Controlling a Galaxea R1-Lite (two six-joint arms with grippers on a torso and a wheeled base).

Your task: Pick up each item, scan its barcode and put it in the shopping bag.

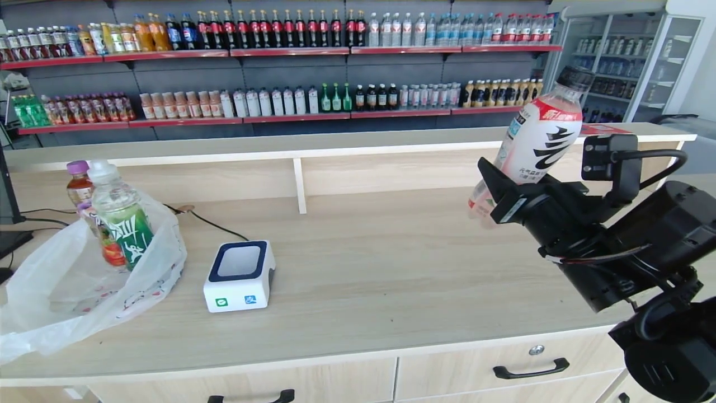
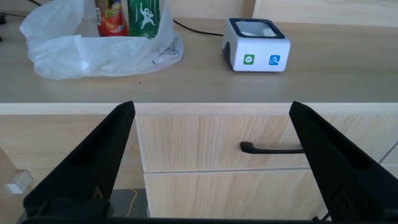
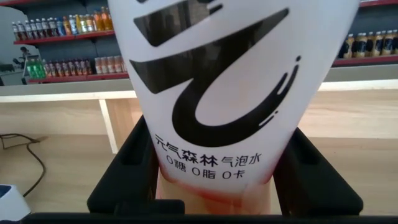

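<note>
Scanning step, bottle in hand. The right pincer (image 1: 495,193) is closed round the lower part of a drink bottle (image 1: 537,140) with a white-and-pink label. It holds the bottle raised above the right end of the bench (image 1: 391,268), tilted with the dark cap up and to the right. The scanner (image 1: 239,274), a white box with a dark window on top, sits well to the left, its cable running to the far side. Beyond it, at the left end, lies the shopping bag (image 1: 67,285) with a green bottle (image 1: 126,224) and a purple-capped bottle (image 1: 80,184) standing inside. The left pincer (image 2: 211,124) is spread wide and holds nothing, in front of the bench's drawers.

To do the step well:
- Carry the bottle left and lower it over the scanner's window.
- The barcode cannot be made out. The right wrist view shows the front of the label, so the barcode is probably on another side, and the wrist will likely need to roll to bring it to face the window.
- Hold the bottle close above the window without touching it.
- The grip is low on the bottle, so swing slowly — the top may sway.
- At the bag, aim for the slumped near side, clear of the two standing bottles.
</note>
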